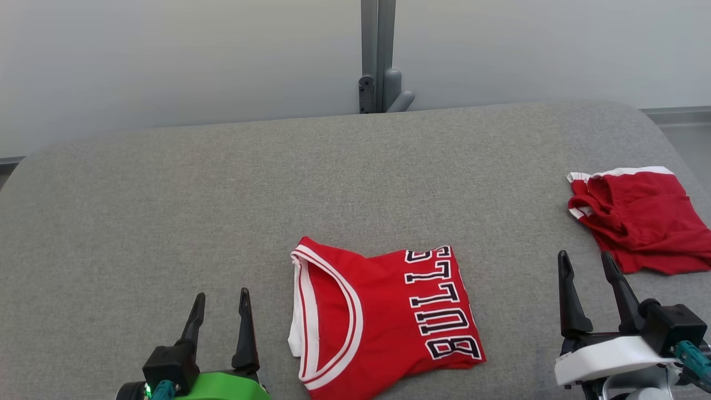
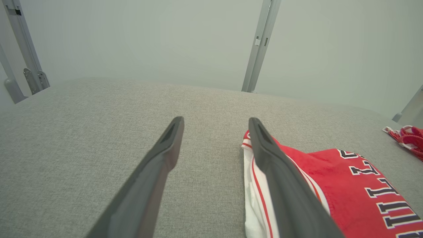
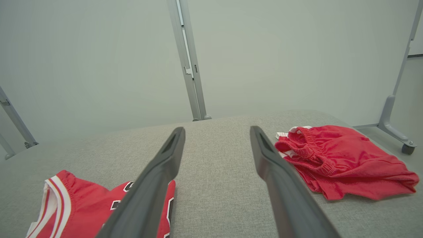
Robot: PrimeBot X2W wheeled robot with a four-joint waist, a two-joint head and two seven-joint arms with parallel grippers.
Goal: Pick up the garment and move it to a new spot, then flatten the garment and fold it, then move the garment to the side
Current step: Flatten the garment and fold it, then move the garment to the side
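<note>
The garment, a red jersey (image 1: 383, 316) with white trim and dark lettering, lies folded near the front middle of the grey padded table (image 1: 222, 183). My left gripper (image 1: 221, 293) hovers just left of it, open and empty; in the left wrist view the jersey (image 2: 347, 191) sits behind the right finger of that gripper (image 2: 215, 119). My right gripper (image 1: 585, 254) stands open and empty to the jersey's right. In the right wrist view the jersey (image 3: 82, 205) shows at the lower left of this gripper (image 3: 217, 128).
Red shorts (image 1: 639, 219) with white trim lie loosely folded near the table's right edge, just beyond my right gripper; the wrist views also catch these shorts (image 3: 343, 162) (image 2: 408, 135). A grey post (image 1: 377, 55) and pale wall stand behind the table.
</note>
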